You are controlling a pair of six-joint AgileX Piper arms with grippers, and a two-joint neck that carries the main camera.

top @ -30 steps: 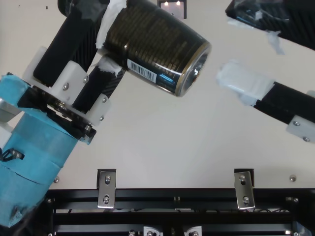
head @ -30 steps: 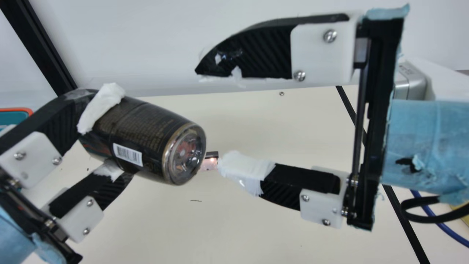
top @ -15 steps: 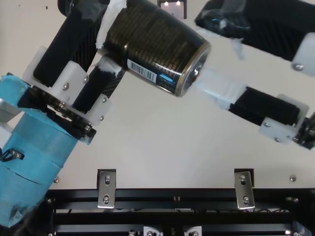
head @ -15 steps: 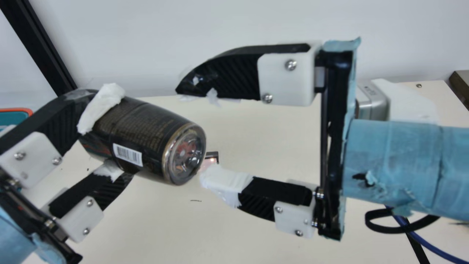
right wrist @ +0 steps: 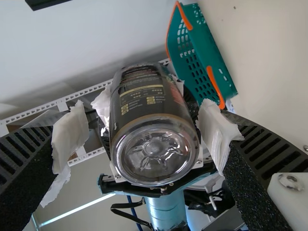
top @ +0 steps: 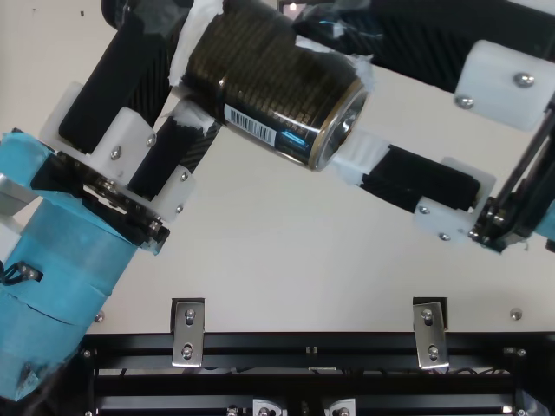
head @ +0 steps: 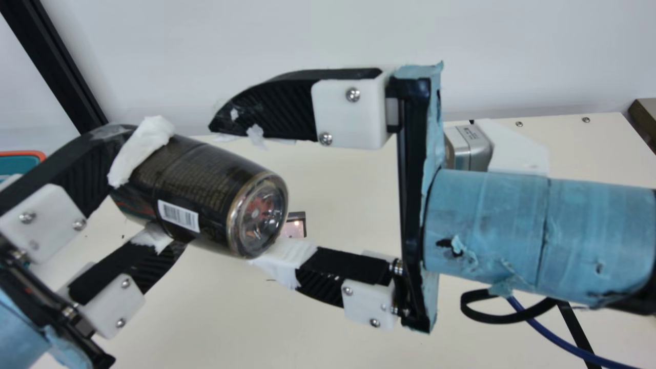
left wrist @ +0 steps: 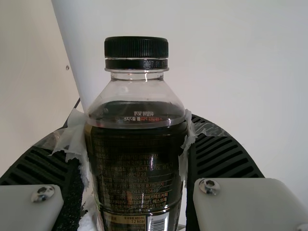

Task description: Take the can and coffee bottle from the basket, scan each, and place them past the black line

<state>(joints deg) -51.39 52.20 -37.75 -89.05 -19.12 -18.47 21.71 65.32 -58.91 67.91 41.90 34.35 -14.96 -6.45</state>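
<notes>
Main view: we've got the left tool [head: 155, 182] clamped around the coffee bottle [head: 200, 189], held above the counter [head: 353, 200], base toward our right tool [head: 234, 195]. Right tool's spread wide, a finger either side of the base; we can't tell if either touches. Left wrist view: black cap [left wrist: 136, 48] clear of the fingers. Right wrist view: teal basket [right wrist: 211, 53] farther off.

Basket [head: 19, 164]: cut off, main view's left edge. Coffee bottle [left wrist: 137, 166]: 1 end cut off, left wrist view's bottom.
</notes>
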